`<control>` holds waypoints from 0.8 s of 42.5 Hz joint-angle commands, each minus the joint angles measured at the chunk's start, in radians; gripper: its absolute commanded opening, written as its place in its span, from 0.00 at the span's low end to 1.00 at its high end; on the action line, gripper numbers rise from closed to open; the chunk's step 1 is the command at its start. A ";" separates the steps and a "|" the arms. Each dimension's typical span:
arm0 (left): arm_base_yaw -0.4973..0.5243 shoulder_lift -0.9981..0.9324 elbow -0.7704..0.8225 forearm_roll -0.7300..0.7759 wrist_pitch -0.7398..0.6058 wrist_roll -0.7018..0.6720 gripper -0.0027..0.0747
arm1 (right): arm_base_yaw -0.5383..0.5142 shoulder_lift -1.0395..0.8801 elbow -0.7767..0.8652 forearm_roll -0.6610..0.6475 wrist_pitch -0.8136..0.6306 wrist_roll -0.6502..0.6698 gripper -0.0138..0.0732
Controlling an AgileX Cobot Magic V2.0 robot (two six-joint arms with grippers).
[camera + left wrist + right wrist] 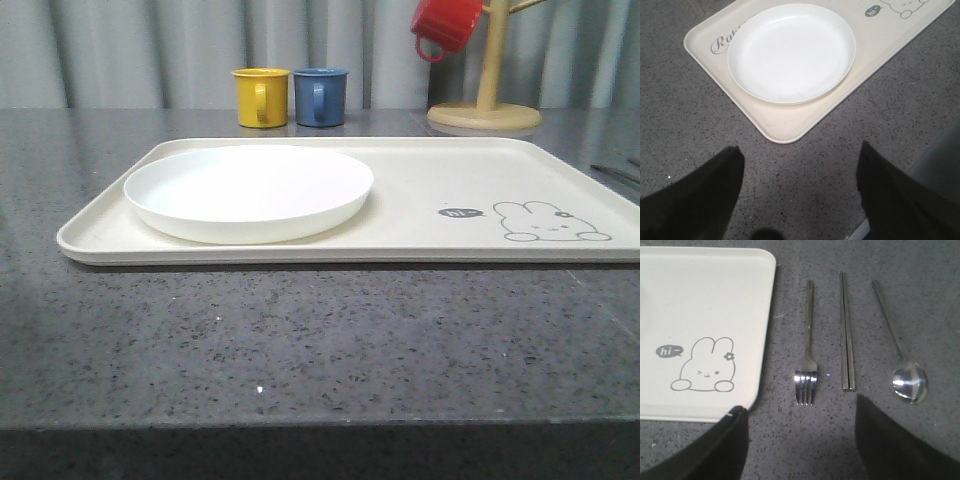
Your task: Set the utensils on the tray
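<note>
You have the fork [806, 356], the chopsticks [846, 335] and the spoon [902, 357] lying side by side on the bare bench [320, 340], parallel to each other and apart, off the tray's [705, 300] short edge nearest the printed rabbit [704, 366]. The fork is the one just beside that edge, the chopsticks lie in the middle with both sticks touching along their length, and the spoon is farthest out. None of them touches the tray.

The white plate [248, 190] already sits on the tray, at the end away from the rabbit, partly covering the script lettering [721, 43] by that corner.

Your right gripper [800, 440] hangs above the bench with its fingers spread wide, nothing between them. Your left gripper [800, 195] hangs off the tray's corner by the plate, also spread wide and holding nothing.

Along the bench's far edge stand a yellow mug [261, 97] and a blue mug [320, 96] just beside each other, and a wooden mug stand [486, 95] carrying a red mug [446, 24].
</note>
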 commanded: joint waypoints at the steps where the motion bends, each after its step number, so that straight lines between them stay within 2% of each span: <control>1: -0.009 -0.001 -0.026 -0.013 -0.075 -0.012 0.65 | -0.004 0.060 -0.081 -0.028 -0.006 -0.008 0.72; 17: -0.009 -0.001 -0.026 -0.013 -0.075 -0.012 0.65 | -0.004 0.422 -0.309 -0.032 0.205 -0.013 0.72; 34: -0.009 -0.001 -0.026 -0.013 -0.075 -0.012 0.65 | -0.023 0.810 -0.595 -0.019 0.343 -0.014 0.72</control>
